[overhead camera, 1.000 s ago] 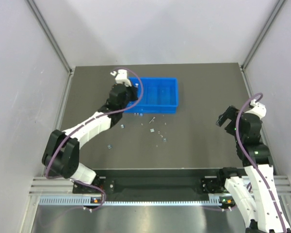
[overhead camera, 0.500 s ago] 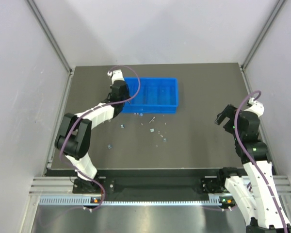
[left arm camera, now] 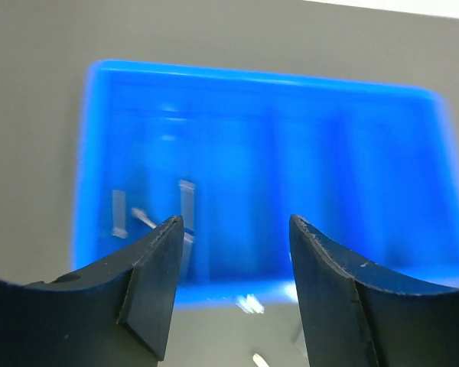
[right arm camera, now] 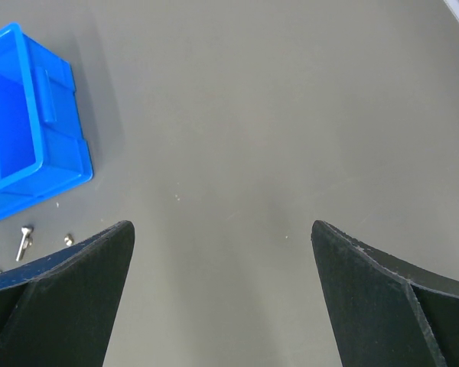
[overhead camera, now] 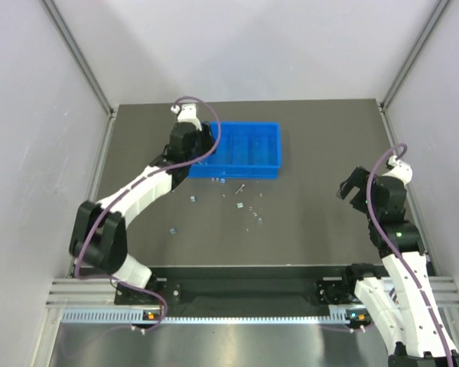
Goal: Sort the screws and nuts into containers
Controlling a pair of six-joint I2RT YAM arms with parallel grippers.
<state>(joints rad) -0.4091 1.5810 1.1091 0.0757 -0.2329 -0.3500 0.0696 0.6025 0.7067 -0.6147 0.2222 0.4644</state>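
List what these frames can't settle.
- Left wrist view: motion blur. The pale streaks in the left sections of the tray cannot be identified.
- Top view: the left arm covers the tray's left end.
- Top view: the loose pieces on the table are too small to tell by type.
- Right wrist view: the left edge cuts off most of the tray.

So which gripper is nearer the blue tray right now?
Left. The left gripper hangs at the left end of the tray, jaws open. The right gripper is well off to the tray's right, over the table, jaws open too.
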